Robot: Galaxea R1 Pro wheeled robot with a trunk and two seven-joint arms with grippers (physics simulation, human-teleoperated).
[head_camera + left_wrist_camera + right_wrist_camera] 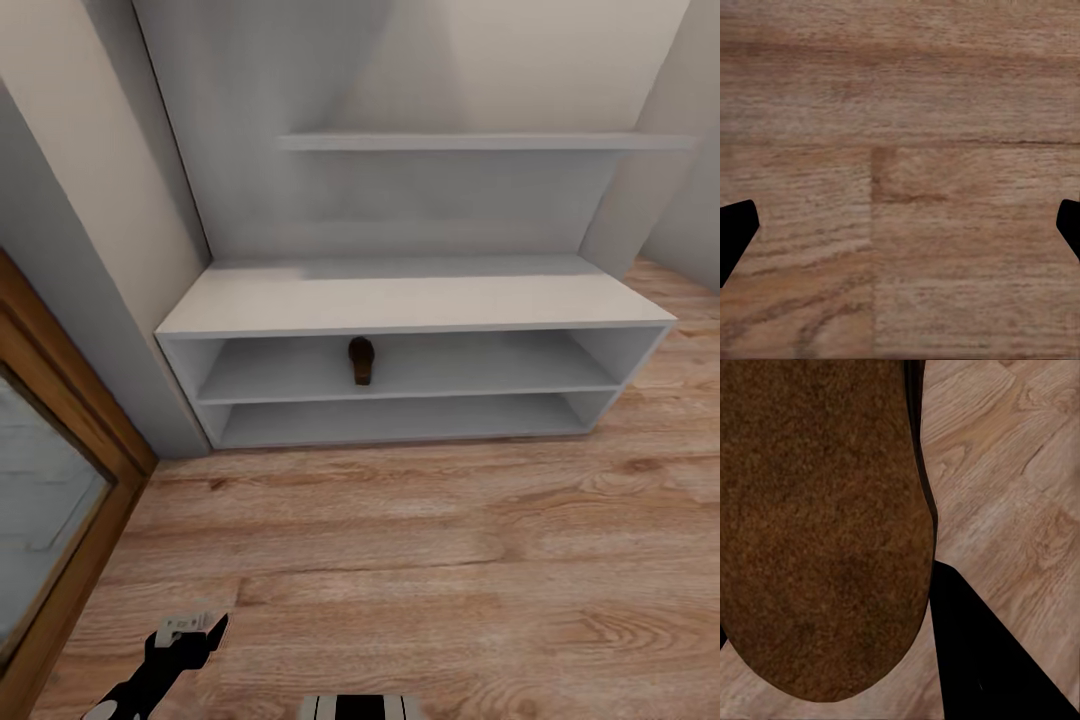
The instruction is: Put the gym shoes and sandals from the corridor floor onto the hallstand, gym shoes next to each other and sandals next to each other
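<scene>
1. The low, long light-grey hallstand [400, 300] stands against the wall. It has a wide flat top and two open shelves.
2. One small dark brown sandal [361, 360] sits on the upper shelf, near the middle. Its long side points front to back. The rest of that shelf is bare, and so is the lower shelf. The flat top is bare too.
3. A thin grey wall shelf [480, 142] hangs on the wall above the hallstand.
4. A second brown leather sandal [817, 525] shows very close in the right wrist view. The right claw [945, 615] holds it, and one black finger [982, 660] presses right beside its edge. The light brown wood-plank corridor floor [1012, 457] lies under it.
5. The left claw [900, 232] has its two black fingertips [735, 232] spread far apart with nothing between them. It points down at bare floor planks. In the head view, the left arm's end [185, 640] shows low on the left.
6. A brown wooden door frame [60, 480] with a glass pane stands on the left, near the hallstand's left end.
7. The floor in front of the hallstand is wide and open. More floor shows past its right end.
</scene>
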